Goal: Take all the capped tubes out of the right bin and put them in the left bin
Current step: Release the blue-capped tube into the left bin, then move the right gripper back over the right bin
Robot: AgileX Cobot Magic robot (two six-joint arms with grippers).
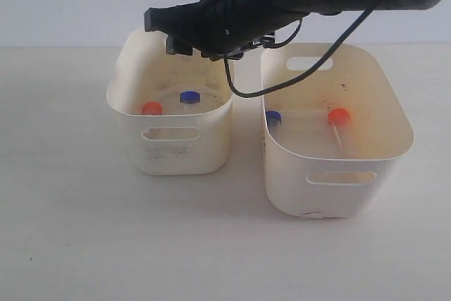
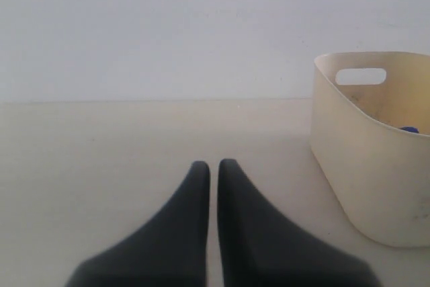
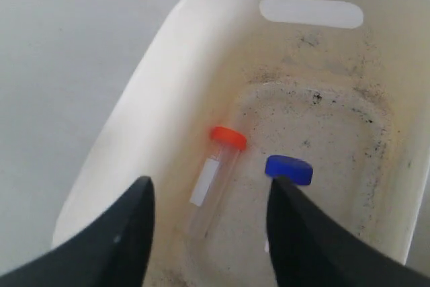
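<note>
Two capped tubes (image 3: 218,169) (one orange cap, one blue) lie in your left bin (image 1: 134,68); two more lie in the right bin (image 1: 387,103). Your right gripper (image 3: 209,189) hangs over the left bin, fingers apart, empty. Your left gripper (image 2: 213,166): fingers all but together, empty.

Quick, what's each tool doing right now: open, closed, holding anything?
Left tool: closed, empty.
Right tool: open above the left bin, holding nothing.
</note>
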